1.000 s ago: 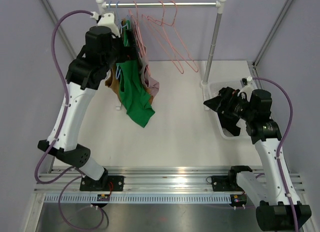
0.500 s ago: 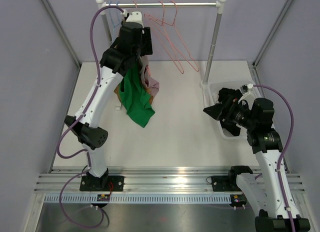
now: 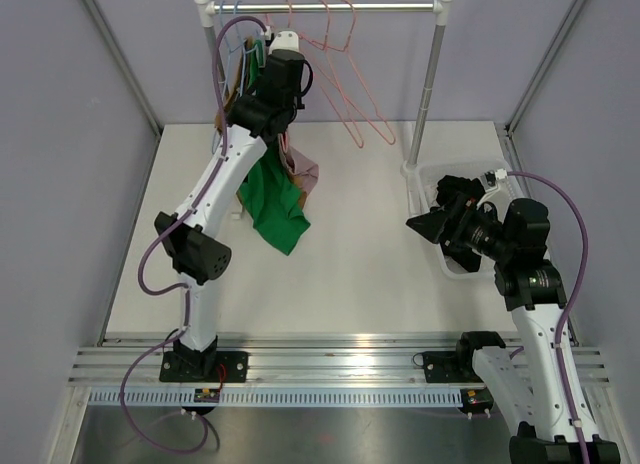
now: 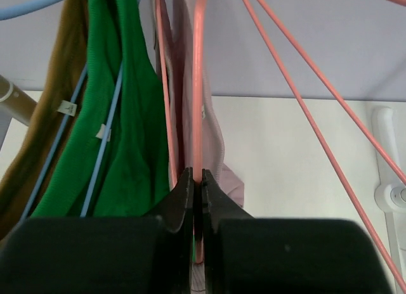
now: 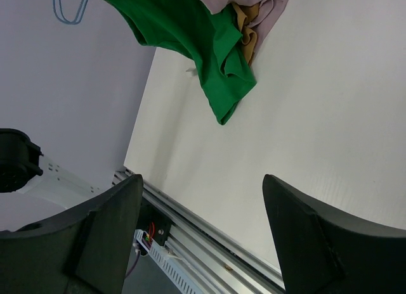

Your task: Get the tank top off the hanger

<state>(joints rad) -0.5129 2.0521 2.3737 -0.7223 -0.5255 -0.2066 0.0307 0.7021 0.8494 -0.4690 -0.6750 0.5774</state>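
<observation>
Table (image 3: 380, 254): white; a clothes rack stands at its far edge, and a clear bin (image 3: 420, 184) sits on the right side.
Rack (image 3: 330, 6): a rail carrying garments bunched at the left end; empty pink hangers (image 3: 350, 84) hang further right.
Left arm (image 3: 215, 184): stretched up and away to the bunched garments, with its wrist just below the rail.
Right arm (image 3: 530, 284): folded back over the bin, well apart from the rack.
Garments: a green top (image 4: 120, 116) on a blue hanger (image 4: 104, 135); a brown top (image 4: 57, 116) to its left; a mauve top (image 4: 219, 148) on a pink hanger (image 4: 198, 85) to its right; their lower ends drape onto the table.
Right gripper (image 5: 203, 180): fingers spread wide; holding nothing.
Left gripper (image 4: 195, 186): fingers pressed together on the wire of the pink hanger; whether mauve cloth is caught too, I cannot tell.
Step in hand: securing the hanger; judging by the grip, the mauve top is the one meant, and it is not yet off.
Next move: probably lift the hook clear of the rail and bring it out, without dragging the neighbours; the right gripper can then pull the straps off the hanger's shoulders.
</observation>
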